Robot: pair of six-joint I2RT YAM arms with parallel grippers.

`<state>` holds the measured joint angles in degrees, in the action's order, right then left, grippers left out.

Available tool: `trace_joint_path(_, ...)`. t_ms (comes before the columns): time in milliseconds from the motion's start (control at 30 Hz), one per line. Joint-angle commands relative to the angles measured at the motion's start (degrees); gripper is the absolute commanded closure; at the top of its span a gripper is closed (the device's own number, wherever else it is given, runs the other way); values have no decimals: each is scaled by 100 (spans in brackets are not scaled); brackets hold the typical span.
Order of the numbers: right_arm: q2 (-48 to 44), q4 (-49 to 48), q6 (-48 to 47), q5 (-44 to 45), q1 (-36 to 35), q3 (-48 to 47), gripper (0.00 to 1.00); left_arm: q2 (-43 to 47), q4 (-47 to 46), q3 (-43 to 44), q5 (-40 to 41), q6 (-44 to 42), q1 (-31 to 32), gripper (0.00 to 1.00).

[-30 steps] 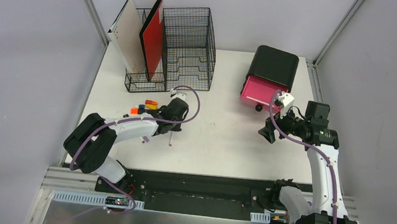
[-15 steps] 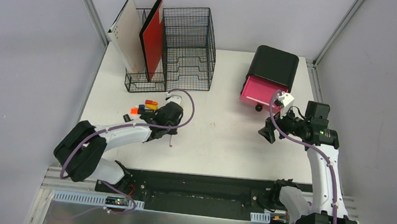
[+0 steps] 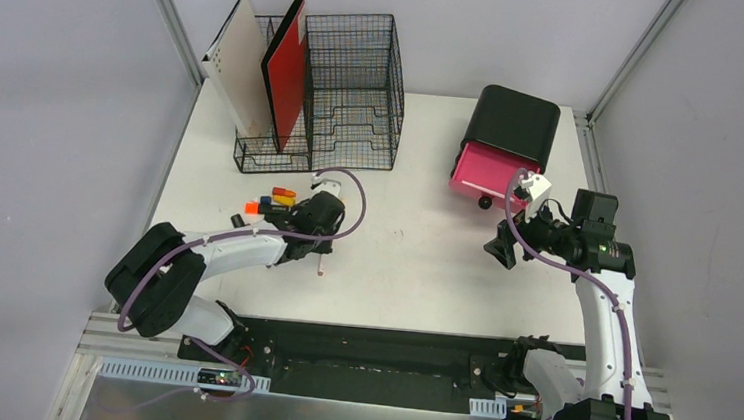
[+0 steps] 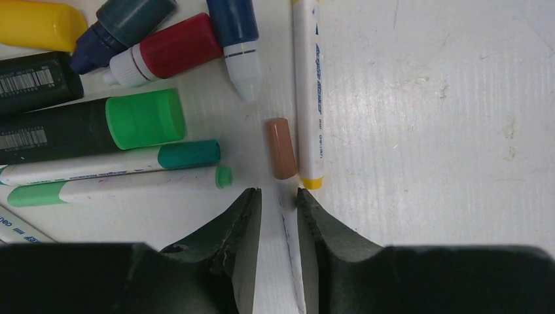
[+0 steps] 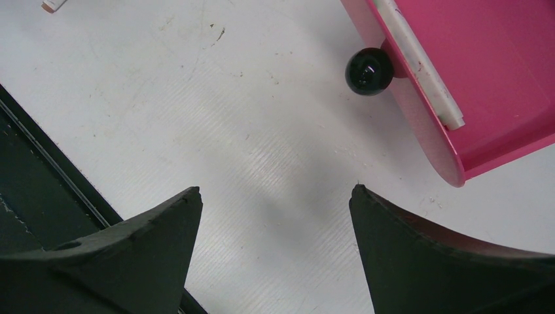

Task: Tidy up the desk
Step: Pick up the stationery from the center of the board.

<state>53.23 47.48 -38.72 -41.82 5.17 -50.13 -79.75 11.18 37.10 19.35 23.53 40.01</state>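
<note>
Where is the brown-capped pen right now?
In the left wrist view, the brown-capped pen sits between the left gripper's fingers, alongside the yellow-tipped marker.

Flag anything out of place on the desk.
Loose markers lie scattered on the desk in front of the wire organizer, not stowed. The pink drawer stands pulled open with a white pen inside.

Robot lab cell: white desk boxed in by grey panels on aluminium posts, slotted cable duct well in front of the left pincer.
</note>
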Motion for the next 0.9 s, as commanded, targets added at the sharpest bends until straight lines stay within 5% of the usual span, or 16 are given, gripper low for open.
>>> trace_joint_path(0,-6,-48,-116,-98,54,-32,14,-197,109,330,-14,141,-46,73)
trace_joint_path(233,-28,-48,-121,-102,70,-32,14,-944,493,873,-349,29,-98,76)
trace_joint_path(433,-50,-40,-119,-122,89,-34,14,-1443,738,1248,-493,-50,-124,92)
trace_joint_path(533,-49,-38,-123,-137,90,-32,14,-1380,732,1207,-465,-25,-125,100)
trace_joint_path(867,108,96,-64,-603,90,-88,13,-326,52,302,-458,-15,-125,100)
